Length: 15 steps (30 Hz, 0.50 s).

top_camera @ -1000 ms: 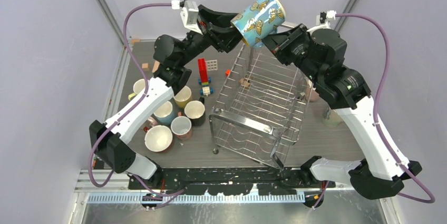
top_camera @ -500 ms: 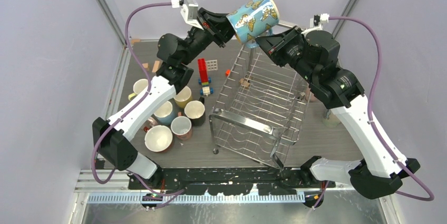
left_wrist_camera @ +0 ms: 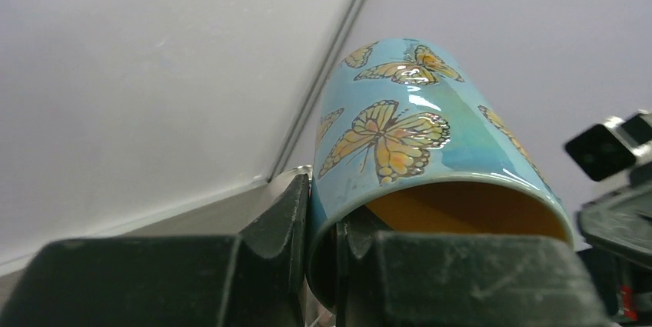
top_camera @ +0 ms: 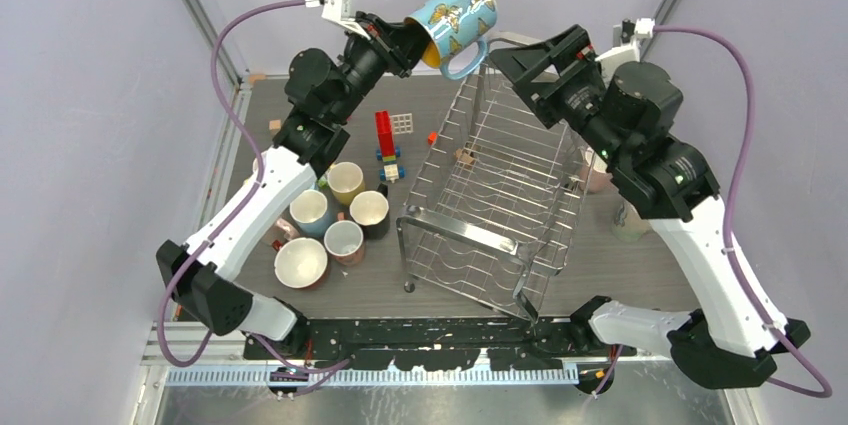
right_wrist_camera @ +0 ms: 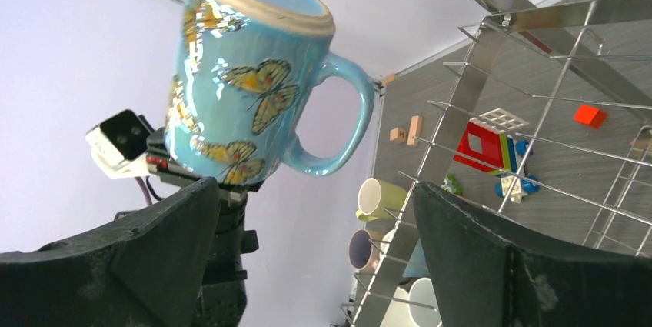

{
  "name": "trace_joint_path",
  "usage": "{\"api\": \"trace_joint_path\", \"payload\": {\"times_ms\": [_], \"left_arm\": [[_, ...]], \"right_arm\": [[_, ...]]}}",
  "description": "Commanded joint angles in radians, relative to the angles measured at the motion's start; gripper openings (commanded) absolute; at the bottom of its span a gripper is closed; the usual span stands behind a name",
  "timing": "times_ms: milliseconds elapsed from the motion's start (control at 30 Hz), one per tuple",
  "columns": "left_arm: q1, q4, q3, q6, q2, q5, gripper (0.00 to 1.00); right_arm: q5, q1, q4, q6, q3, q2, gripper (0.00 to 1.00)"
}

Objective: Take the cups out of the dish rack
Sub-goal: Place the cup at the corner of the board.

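Dish rack (top_camera: 455, 235) sits nearest, skewed on the table (top_camera: 600, 270); no cup visible inside its wires. Left of it, a cluster of cups (top_camera: 343, 242) stands mouth-up, with toy blocks (top_camera: 385, 135) just beyond. Farther back and high up, left gripper (top_camera: 405, 40) is pinched on the rim of the butterfly mug (top_camera: 452, 13), one finger inside and one outside. Mug hangs in the air above the rack's far-left corner, tilted, handle toward right gripper (top_camera: 510, 65). Right gripper's fingers stand wide apart, near the mug, touching nothing.

Judged step: probably last cup out, carry to table. Next move calls for a swing left and down to a bare spot by the cluster, wrist rolled so the base lands flat.
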Motion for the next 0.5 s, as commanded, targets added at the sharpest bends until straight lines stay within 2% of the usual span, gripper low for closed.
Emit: {"api": "trace_joint_path", "payload": {"times_ms": [0, 100, 267, 467], "left_arm": [[0.013, -0.091, 0.116, 0.018, -0.129, -0.182, 0.00], [0.027, -0.225, 0.134, 0.041, -0.168, -0.253, 0.00], [0.041, -0.542, 0.188, 0.081, -0.247, -0.391, 0.00], [0.048, -0.888, 0.247, 0.104, -0.322, -0.484, 0.00]], "right_arm": [[-0.001, 0.003, -0.011, -0.099, 0.012, -0.078, 1.00], [0.007, 0.002, -0.056, -0.149, 0.022, -0.115, 1.00], [0.025, 0.003, -0.144, -0.224, 0.067, -0.167, 1.00], [0.031, 0.003, -0.223, -0.283, 0.076, -0.228, 1.00]]}}
